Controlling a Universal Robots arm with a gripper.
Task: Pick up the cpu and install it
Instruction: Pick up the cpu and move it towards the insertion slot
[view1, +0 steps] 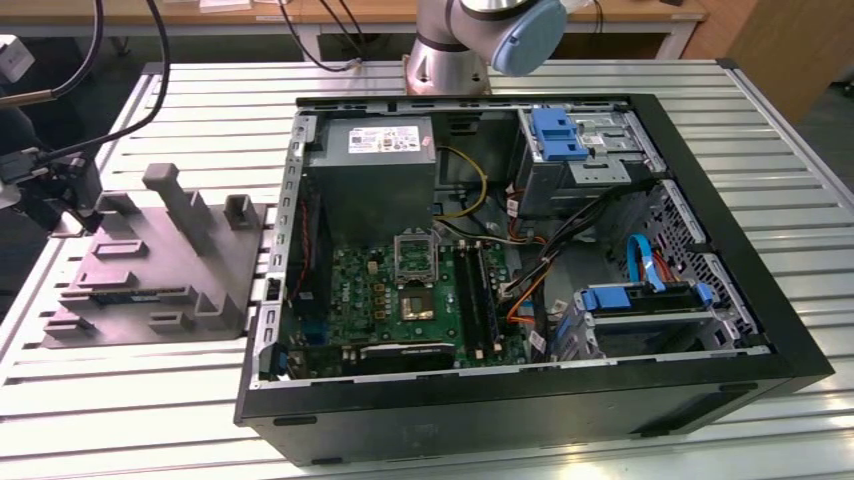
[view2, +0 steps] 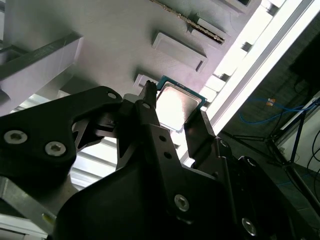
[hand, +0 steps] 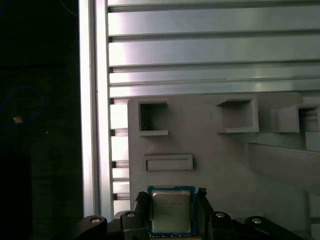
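The cpu (hand: 171, 214), a small square chip with a silvery top and thin blue-green rim, sits between my gripper's (hand: 171, 199) two black fingers in both wrist views. The fingers press against opposite edges of the cpu (view2: 176, 104), so the gripper (view2: 174, 107) is shut on it. It is by the left edge of the grey moulded tray (hand: 210, 150). In the exterior view the gripper (view1: 60, 195) is at the far left, at the tray's (view1: 147, 275) outer end. The silver-framed socket (view1: 416, 302) lies on the green motherboard inside the open computer case.
The open black case (view1: 534, 400) fills the middle and the exterior view's right, with drive cages, cables and a power supply (view1: 380, 150). The tray has upright posts (view1: 167, 190) and several pockets (hand: 152, 119). The slatted metal table (view1: 120, 400) ends close to the tray, beyond which is dark floor.
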